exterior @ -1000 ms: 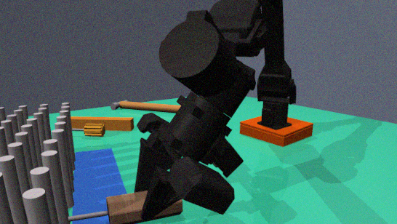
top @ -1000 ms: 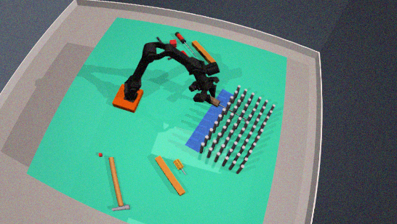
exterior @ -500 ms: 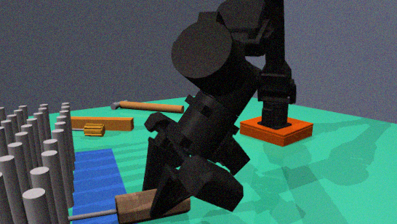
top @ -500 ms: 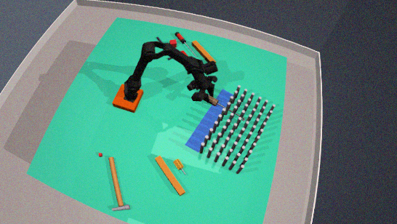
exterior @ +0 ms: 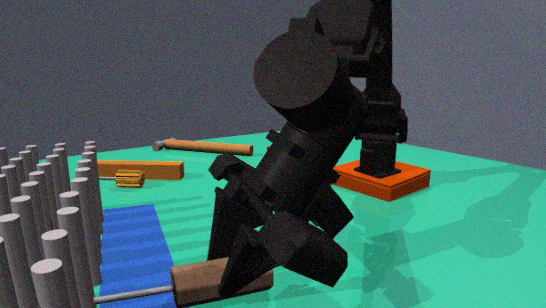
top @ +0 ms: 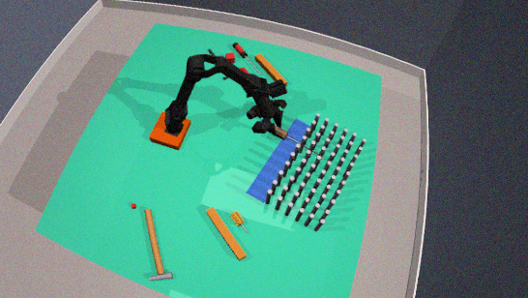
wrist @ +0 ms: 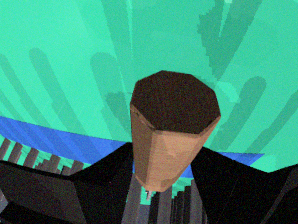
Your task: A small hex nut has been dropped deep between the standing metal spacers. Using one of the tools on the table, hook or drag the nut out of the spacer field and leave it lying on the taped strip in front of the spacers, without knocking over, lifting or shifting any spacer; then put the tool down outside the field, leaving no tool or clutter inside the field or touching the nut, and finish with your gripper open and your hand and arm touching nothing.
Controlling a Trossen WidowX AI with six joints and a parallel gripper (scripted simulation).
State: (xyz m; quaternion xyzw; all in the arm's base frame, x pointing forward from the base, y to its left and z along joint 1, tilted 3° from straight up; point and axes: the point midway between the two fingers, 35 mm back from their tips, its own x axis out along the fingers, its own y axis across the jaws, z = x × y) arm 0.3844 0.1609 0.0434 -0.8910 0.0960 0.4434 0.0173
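My gripper (top: 277, 130) (exterior: 221, 277) (wrist: 162, 149) is shut on the brown wooden handle (top: 281, 134) (exterior: 200, 282) (wrist: 170, 147) of a thin metal-shafted tool, low at the near edge of the blue taped strip (top: 271, 169) (exterior: 132, 240) (wrist: 75, 145). The tool's shaft (top: 295, 140) (exterior: 135, 294) crosses above the strip and reaches in between the spacers (top: 269, 196) (exterior: 75, 250); its far end is too small to make out in the top view and out of frame in the exterior view. The visible spacers stand upright in rows. The hex nut cannot be made out.
A hammer (top: 154, 242) (exterior: 210, 147), an orange bar (top: 226, 233) (exterior: 165, 170) and a yellow-handled tool (top: 237, 219) (exterior: 130, 178) lie away from the field. A red-handled screwdriver (top: 239, 49), another orange bar (top: 271, 69) and a red block (top: 230, 57) lie beyond the arm.
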